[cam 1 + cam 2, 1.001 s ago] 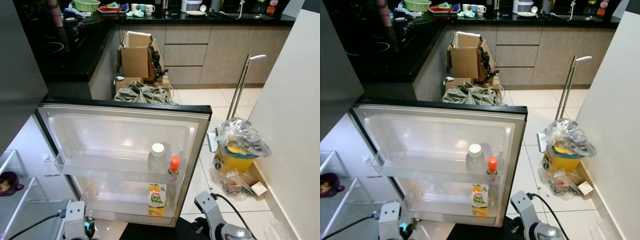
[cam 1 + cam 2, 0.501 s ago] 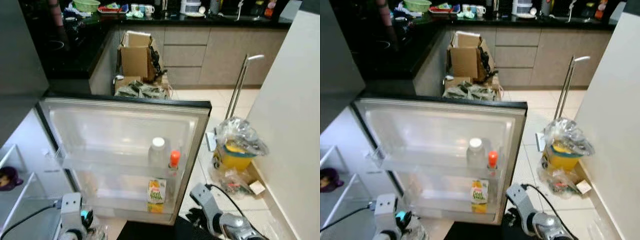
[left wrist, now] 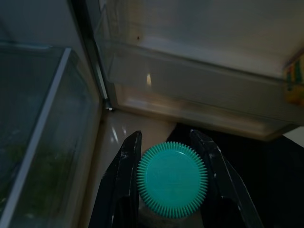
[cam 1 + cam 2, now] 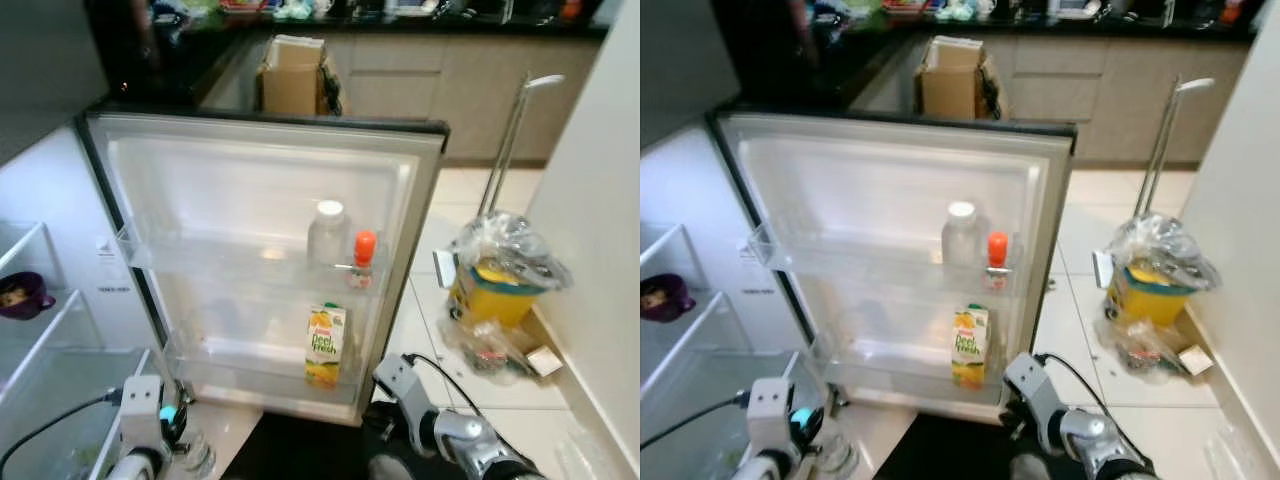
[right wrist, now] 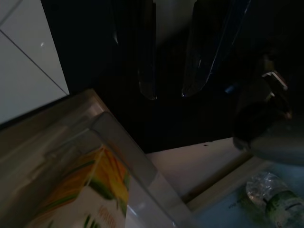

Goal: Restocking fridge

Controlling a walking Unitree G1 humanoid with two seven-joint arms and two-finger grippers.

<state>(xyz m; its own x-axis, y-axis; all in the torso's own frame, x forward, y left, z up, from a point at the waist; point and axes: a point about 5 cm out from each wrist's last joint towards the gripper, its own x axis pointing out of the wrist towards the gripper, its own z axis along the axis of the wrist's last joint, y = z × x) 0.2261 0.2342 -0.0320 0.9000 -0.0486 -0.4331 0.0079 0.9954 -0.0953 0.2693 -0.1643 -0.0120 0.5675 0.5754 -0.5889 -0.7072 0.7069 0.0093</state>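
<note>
The fridge door (image 4: 260,190) stands wide open. Its upper shelf holds a clear bottle with a white cap (image 4: 327,233) and a small orange-capped bottle (image 4: 364,258). A juice carton (image 4: 325,345) stands on the lower door shelf. My left gripper (image 3: 165,135) is shut on a clear bottle with a teal ribbed cap (image 3: 172,179), held low by the door's hinge side, just above the floor (image 4: 195,455). My right gripper (image 5: 169,94) is open and empty, low near the door's bottom outer corner, with the juice carton (image 5: 90,199) close by.
A purple cup (image 4: 20,297) sits on a glass shelf inside the fridge, above a clear drawer (image 4: 60,390). A yellow bucket under a plastic bag (image 4: 500,280), a metal pole (image 4: 510,140) and floor clutter stand right of the door. A white wall (image 4: 600,200) closes the right side.
The whole picture has shifted: the camera has moved closer to the door and looks lower. The left gripper still holds the bottle. The right arm stays low near the door's corner.
</note>
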